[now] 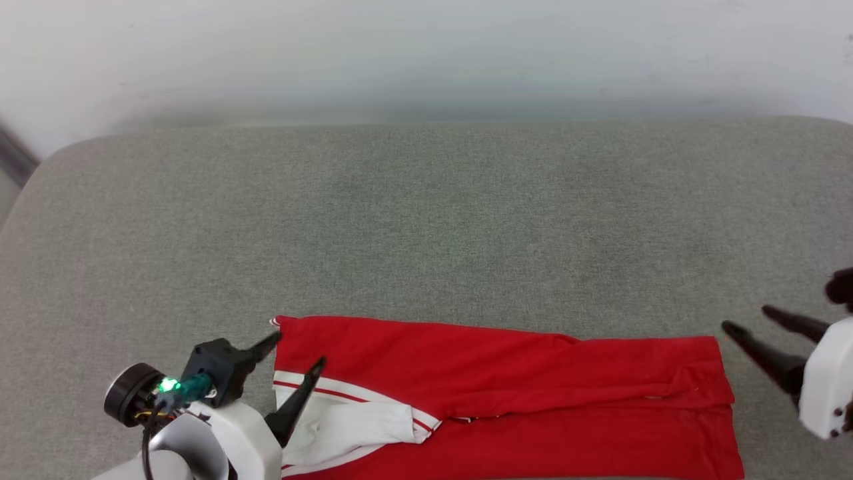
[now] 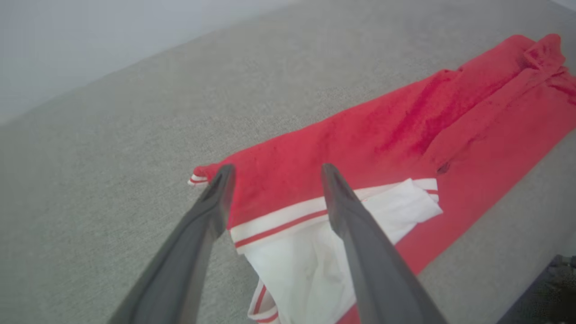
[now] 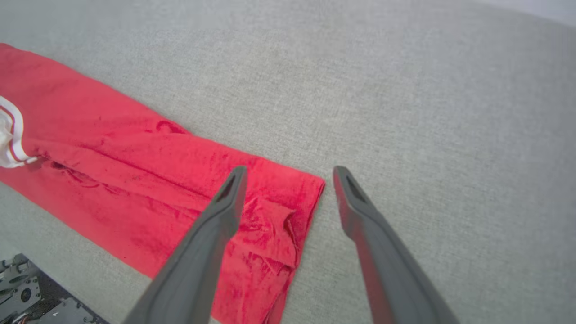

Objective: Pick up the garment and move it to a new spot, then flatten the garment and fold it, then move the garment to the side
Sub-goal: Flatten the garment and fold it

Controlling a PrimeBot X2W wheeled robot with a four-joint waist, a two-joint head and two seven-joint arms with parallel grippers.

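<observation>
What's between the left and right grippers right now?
The garment, a long red strip lying on the grey surface, runs from the left gripper nearly to the right gripper. Clear in the head view.

Matt cloth garment (image 1: 506,363), rough woven surface (image 1: 426,220)

I'm looking at a grey, fabric-covered tabletop (image 1: 426,220) on my head feed, woven in texture, with its far corners rounded off. Behind it runs a plain pale wall (image 1: 426,53), meeting the far edge in a soft, blurred band. At far left, a dark slanted strip (image 1: 12,160) sits beside the tabletop's corner; I can't tell what it is.
</observation>
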